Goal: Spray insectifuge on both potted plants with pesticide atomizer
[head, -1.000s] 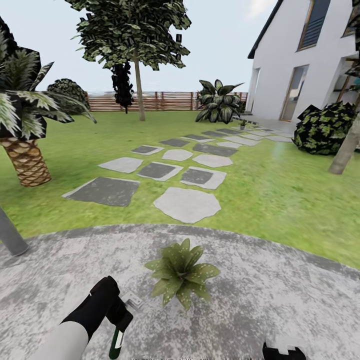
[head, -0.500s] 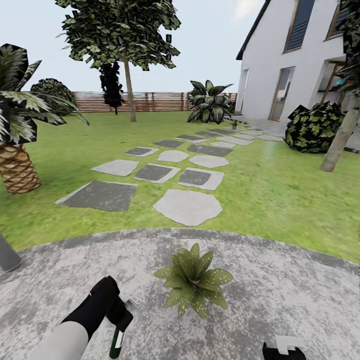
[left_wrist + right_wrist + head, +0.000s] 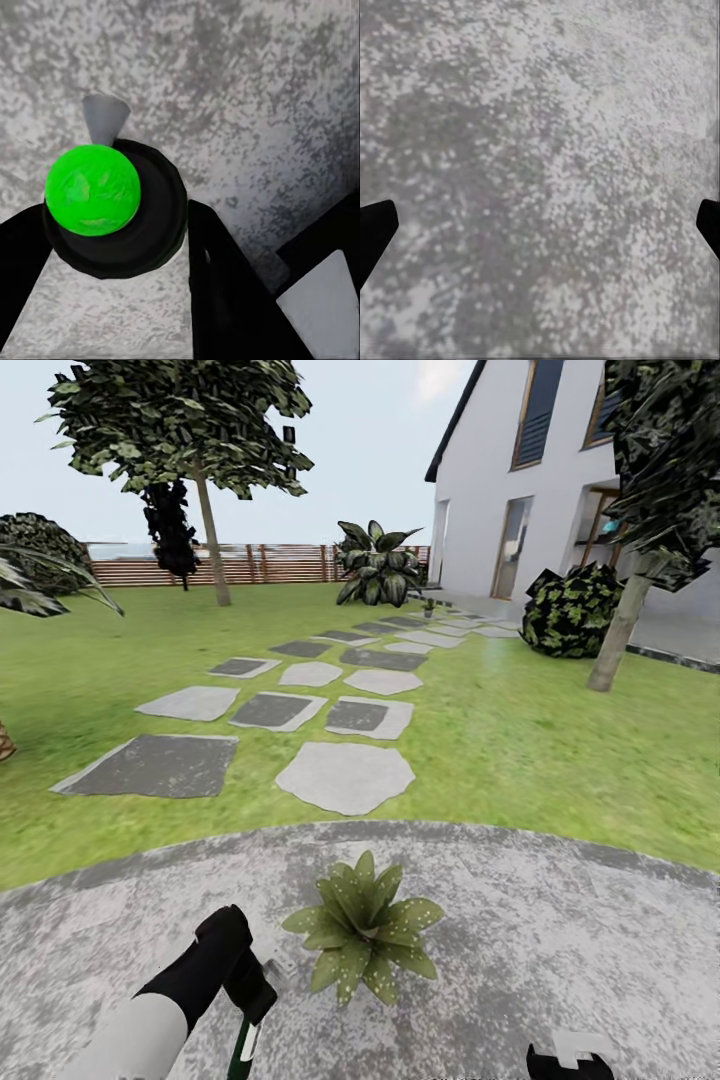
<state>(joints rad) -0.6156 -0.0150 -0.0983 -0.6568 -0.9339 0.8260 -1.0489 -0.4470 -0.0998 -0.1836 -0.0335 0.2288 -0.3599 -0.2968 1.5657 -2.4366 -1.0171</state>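
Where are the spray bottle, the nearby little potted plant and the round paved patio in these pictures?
pesticide atomizer (image 3: 243, 1048): head view, on its dark-green body below the left arm.
potted plant (image 3: 362, 924): head view, on the middle of its speckled leaf rosette.
patio (image 3: 560, 940): head view, on bare grey paving to the plant's right.

Speckled potted plant (image 3: 362, 925) on patio, atomizer (image 3: 243, 1045) beside

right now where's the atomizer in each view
Head view: atomizer at the bottom edge, left of centre, in the left gripper.
Left wrist view: its round green and black end sits between the black fingers.
Right wrist view: not there.
Shared landmark: the speckled grey patio.
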